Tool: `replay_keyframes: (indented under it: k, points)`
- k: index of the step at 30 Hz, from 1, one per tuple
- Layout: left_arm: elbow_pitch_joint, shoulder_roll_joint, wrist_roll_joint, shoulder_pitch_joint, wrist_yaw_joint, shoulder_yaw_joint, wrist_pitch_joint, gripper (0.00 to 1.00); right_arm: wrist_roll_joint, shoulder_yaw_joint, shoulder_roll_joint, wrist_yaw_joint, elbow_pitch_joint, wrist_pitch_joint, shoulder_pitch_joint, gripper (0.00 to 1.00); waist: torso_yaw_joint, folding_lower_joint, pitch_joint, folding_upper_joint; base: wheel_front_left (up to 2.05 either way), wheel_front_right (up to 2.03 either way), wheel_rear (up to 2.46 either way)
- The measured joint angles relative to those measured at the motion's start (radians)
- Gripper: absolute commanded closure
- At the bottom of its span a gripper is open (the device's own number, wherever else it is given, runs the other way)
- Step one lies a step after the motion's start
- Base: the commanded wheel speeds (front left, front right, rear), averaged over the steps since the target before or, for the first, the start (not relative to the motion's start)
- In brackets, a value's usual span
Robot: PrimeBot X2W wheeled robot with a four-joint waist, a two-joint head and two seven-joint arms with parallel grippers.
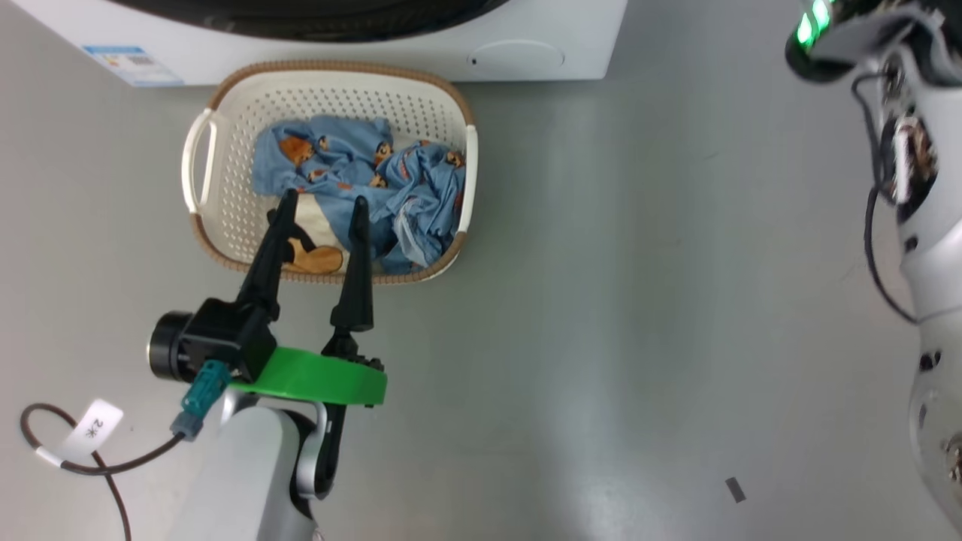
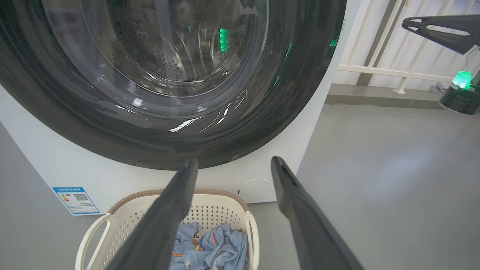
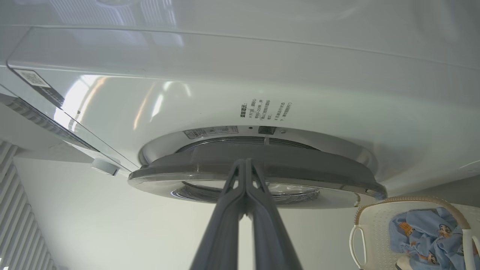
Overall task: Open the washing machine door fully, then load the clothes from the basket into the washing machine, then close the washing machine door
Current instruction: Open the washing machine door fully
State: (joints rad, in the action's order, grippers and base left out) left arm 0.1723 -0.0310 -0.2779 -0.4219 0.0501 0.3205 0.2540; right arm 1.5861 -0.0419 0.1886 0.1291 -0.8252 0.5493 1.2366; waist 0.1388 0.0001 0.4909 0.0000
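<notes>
The washing machine [image 1: 571, 37] fills the head view's top edge, with the black rim of its door [image 1: 316, 22] just showing. In front stands the basket [image 1: 233, 203] holding the light blue clothes [image 1: 353, 165]. My left gripper [image 1: 324, 197] hangs open over the basket's near side, nothing between its fingers. In the left wrist view the left gripper [image 2: 234, 161] points at the door [image 2: 168, 138], above the basket [image 2: 123, 221] and clothes [image 2: 217, 247]. My right gripper [image 3: 245, 161] is shut, its tips off to the right of the door [image 3: 307, 168]. They do not touch it.
Grey floor lies free to the right of the basket. My right arm [image 1: 928, 263] runs down the right edge of the head view. A cable with a tag [image 1: 90, 428] loops at the lower left. A white railing [image 2: 378, 69] stands beside the machine.
</notes>
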Motion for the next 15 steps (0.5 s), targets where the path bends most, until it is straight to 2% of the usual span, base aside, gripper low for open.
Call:
replay_keyframes:
  k: [15]
  points:
    - [-0.026, 0.001, -0.027, -0.073, 0.028, 0.073, 0.0, 0.0, -0.062, 0.086, -0.001, 0.0, -0.189, 0.022, 0.322, 1.0, 0.072, 0.0, 0.123, 0.0, 0.0, 0.0, 0.0]
